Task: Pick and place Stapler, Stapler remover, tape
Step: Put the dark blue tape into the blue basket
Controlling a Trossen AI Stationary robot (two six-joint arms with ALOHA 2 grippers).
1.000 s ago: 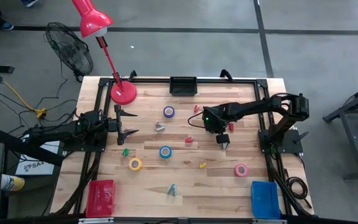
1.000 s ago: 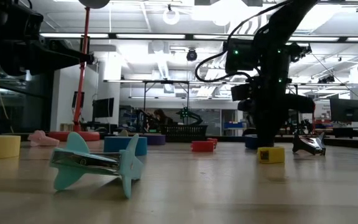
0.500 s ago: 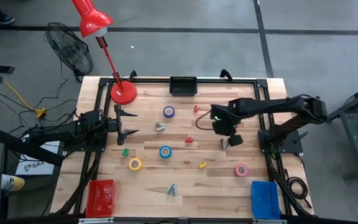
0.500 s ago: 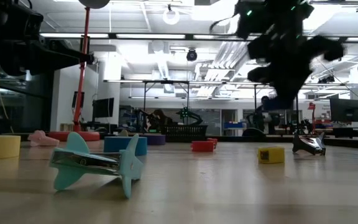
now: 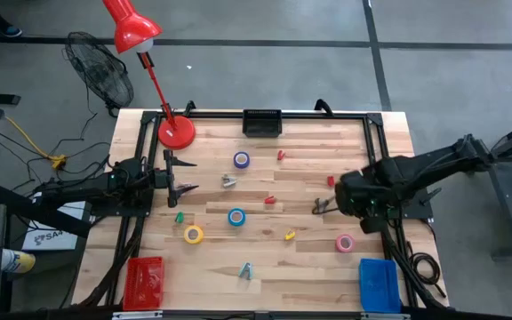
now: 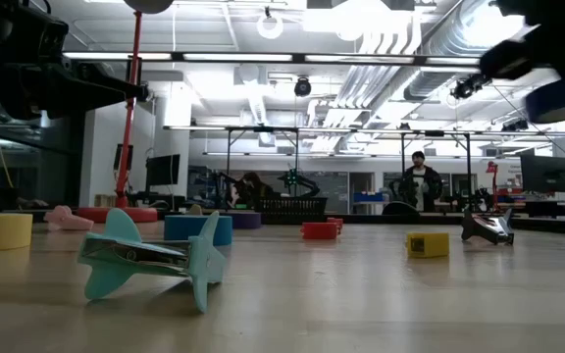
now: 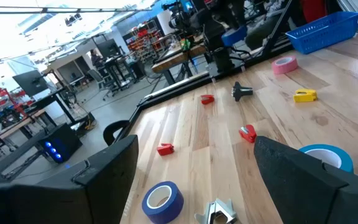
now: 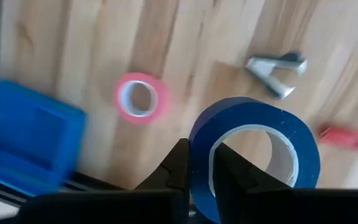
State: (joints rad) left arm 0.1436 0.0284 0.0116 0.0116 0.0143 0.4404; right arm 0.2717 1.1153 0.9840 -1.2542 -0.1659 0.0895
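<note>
Since the blue bin (image 5: 380,284) is sitting near right, the right gripper (image 8: 201,167) is hovering near it, fingers pinching a blue tape (image 8: 257,158) wall; left gripper (image 5: 182,178) is idling open.

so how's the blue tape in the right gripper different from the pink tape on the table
The blue tape is dark blue and pinched through its wall by the shut right gripper, up off the wood. The pink tape is pink and lies flat and free on the table, near the blue bin. Both are open-centred rolls.
</note>
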